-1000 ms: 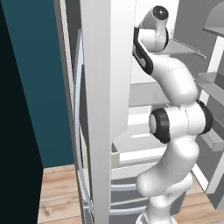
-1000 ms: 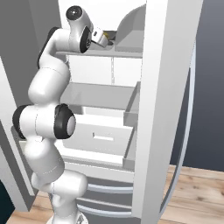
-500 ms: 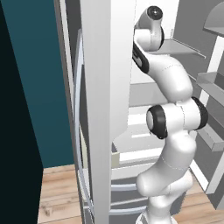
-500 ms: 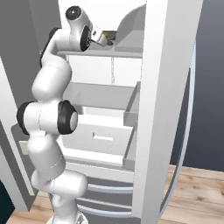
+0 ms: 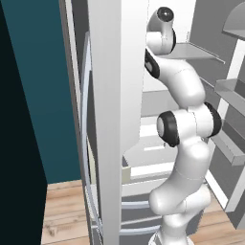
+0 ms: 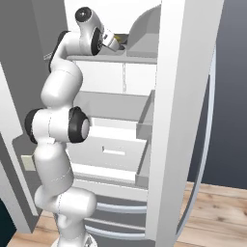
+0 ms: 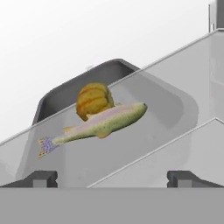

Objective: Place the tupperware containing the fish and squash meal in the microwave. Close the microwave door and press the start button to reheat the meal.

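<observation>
Two dark fingertips (image 7: pixel 43 178) of the tool (image 7: pixel 112 179) stand wide apart with nothing between them, just short of the tupperware (image 7: pixel 175 109). A good grasp likely means advancing level and closing on its near flared rim. Beyond, the smooth clear-grey container with rounded corners sits on a pale fridge shelf (image 6: pixel 137 59), holding a slim speckled fish (image 7: pixel 98 124) and a ribbed orange squash (image 7: pixel 94 99).

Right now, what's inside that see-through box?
In the tupperware lie a long speckled fish and a round orange squash behind it. The fish covers the squash's bottom.
</observation>
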